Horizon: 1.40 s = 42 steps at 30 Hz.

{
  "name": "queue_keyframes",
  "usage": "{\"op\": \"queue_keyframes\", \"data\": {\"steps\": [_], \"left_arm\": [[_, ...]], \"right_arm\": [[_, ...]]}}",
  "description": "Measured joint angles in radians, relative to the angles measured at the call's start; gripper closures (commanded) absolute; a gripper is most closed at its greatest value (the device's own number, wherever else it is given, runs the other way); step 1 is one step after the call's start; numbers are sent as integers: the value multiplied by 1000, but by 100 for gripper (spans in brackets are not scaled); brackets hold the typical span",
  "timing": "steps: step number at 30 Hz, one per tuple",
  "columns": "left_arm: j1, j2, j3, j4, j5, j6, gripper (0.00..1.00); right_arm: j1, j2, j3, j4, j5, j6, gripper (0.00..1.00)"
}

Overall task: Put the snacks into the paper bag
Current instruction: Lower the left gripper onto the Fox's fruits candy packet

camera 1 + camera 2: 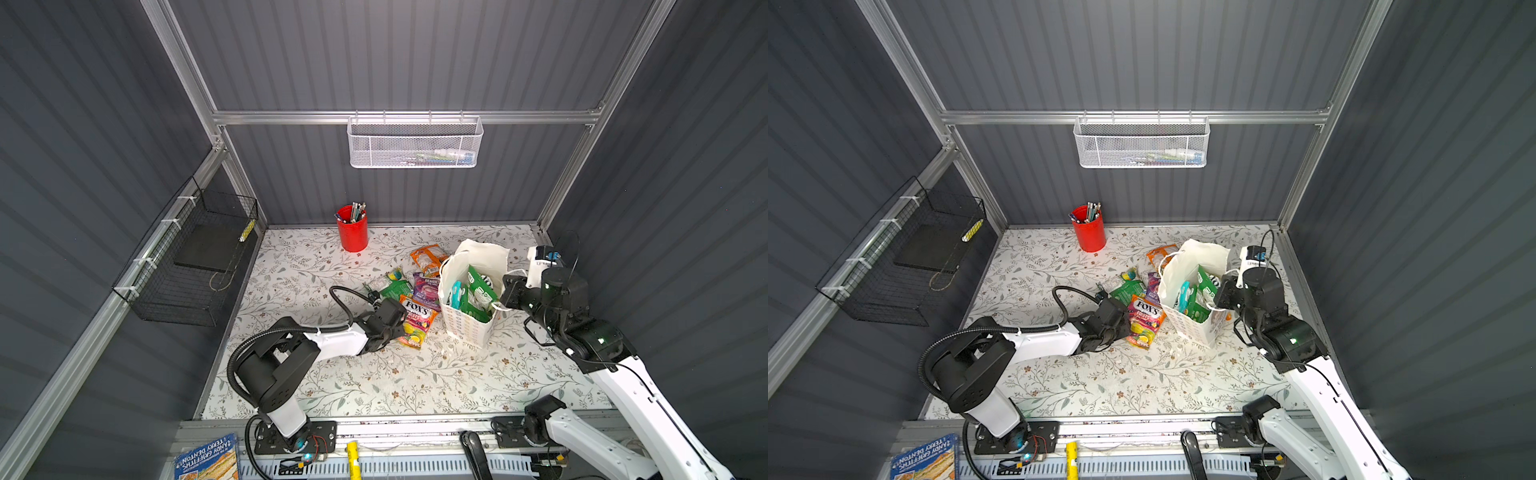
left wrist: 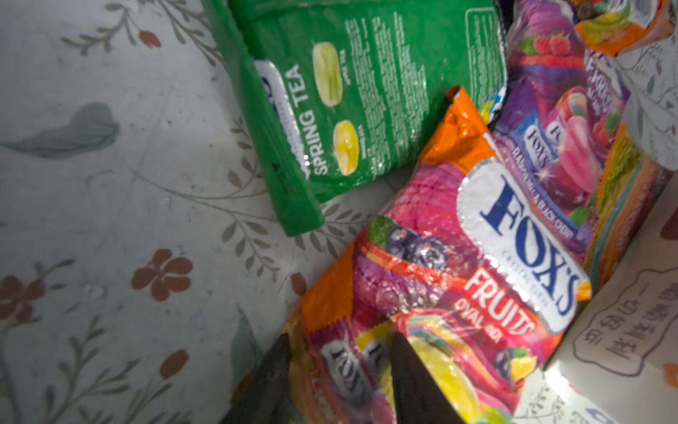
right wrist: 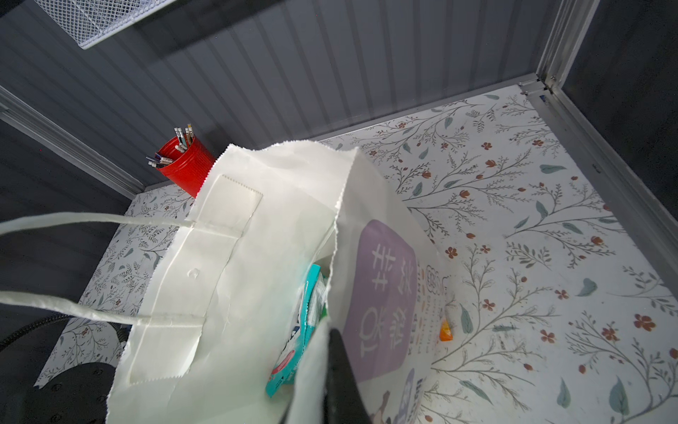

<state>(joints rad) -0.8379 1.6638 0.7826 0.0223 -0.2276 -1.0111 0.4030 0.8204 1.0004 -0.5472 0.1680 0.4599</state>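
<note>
White and upright, the paper bag (image 1: 465, 326) is found on the right half of the floral counter (image 1: 374, 382) in both top views, its mouth spread wide. Its right-hand rim is clamped by the right pincer (image 1: 508, 291), whose jaws are pressed together on the paper. In the right wrist view one dark finger (image 3: 339, 367) is seen lying against the bag's wall beside a purple label. Some of the snacks (image 1: 1199, 311) are already lodged inside: a teal packet (image 1: 456, 293) and green packets (image 1: 482, 291) are seen standing on end within the mouth.

Four more are laid on the counter just to the left of the bag. An orange packet (image 1: 428, 257) is placed farthest back, just beside the bag's far corner. A purple packet (image 1: 428, 289) and a green packet (image 1: 395, 286) marked "SPRING TEA" are laid side by side in the middle. A pink-yellow packet (image 1: 417, 322) marked "FOX'S FRUITS" is laid nearest, its far end overlapping the purple one.

The left pincer (image 2: 341, 339) is set low over the near end of the pink-yellow packet, whose corner is flanked by two dark fingers (image 2: 411, 378). The jaws are seen part-way apart with foil between them, but whether the packet is actually squeezed cannot be told.

A red cup (image 1: 352, 232) of pens is stood at the back of the counter, well apart from the snacks.
</note>
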Motion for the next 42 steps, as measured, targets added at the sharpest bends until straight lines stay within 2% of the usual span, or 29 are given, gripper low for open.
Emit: {"op": "queue_keyframes", "data": {"steps": [7,11,17,18,19,20,22,23,30,35,42], "left_arm": [[-8,-3,-3,12,-10,-24,81],[-43,-30,-5,-20,-24,-35,90],[-76,-101,-23,-72,-48,-45,96],[-77,-113,-26,-79,-52,-44,92],[-77,-129,-28,-91,-59,-39,77],[-77,-143,-28,-103,-62,-21,52],[-77,-167,-22,-134,-71,10,12],[-77,-172,-10,-162,-80,32,1],[-77,-118,123,-296,-116,204,0],[-77,19,255,-338,-108,301,0],[-56,173,381,-367,-75,369,0]], "right_arm": [[10,-23,0,-8,17,0,100],[10,-23,0,-9,20,0,100],[10,-20,0,-7,21,0,100],[10,-18,0,-7,21,0,100],[10,-14,0,-7,21,0,100],[10,-11,0,-6,20,0,100],[10,-6,0,-7,20,0,100],[10,-6,0,-7,20,0,100],[10,-8,0,-7,20,0,100],[10,-7,0,-6,20,0,100],[10,-7,0,-6,21,-1,100]]}}
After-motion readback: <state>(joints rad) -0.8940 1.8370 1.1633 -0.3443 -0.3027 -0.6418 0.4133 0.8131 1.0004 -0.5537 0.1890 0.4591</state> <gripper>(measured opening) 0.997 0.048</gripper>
